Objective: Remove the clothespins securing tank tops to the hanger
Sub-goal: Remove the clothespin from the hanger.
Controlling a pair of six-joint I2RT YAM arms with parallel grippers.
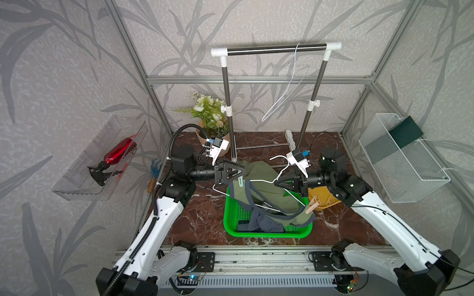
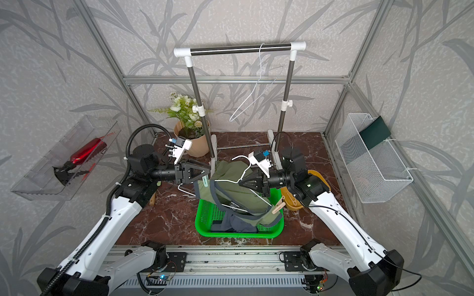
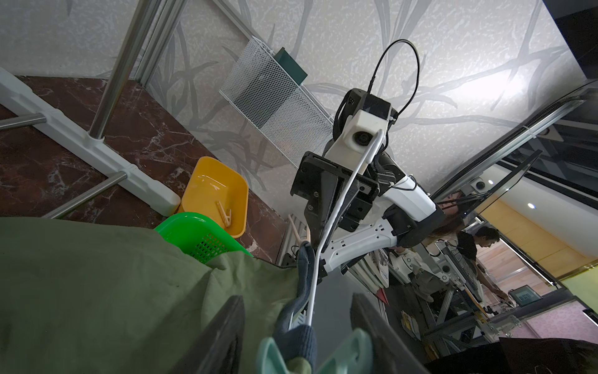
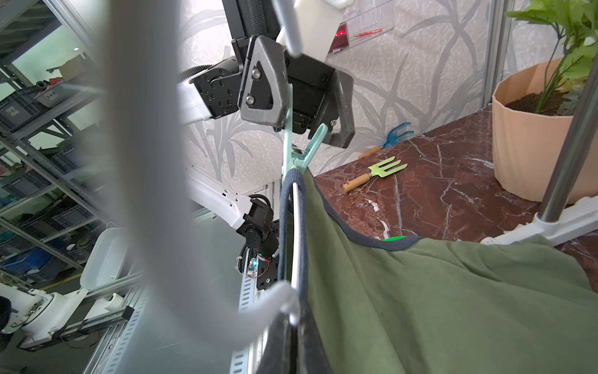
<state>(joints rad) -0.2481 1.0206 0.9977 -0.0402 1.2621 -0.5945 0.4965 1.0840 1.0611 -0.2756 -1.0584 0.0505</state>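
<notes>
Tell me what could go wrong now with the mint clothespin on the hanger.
1. The left gripper straddles the mint pin, but only one handle seems to touch a finger; closing off-centre may twist the pin instead of opening it.
2. The right gripper holds the hanger by thin wire alone, so a pull at the pin may swing it.
3. A dropped pin would likely miss the yellow bin, which sits beyond the right gripper.
</notes>
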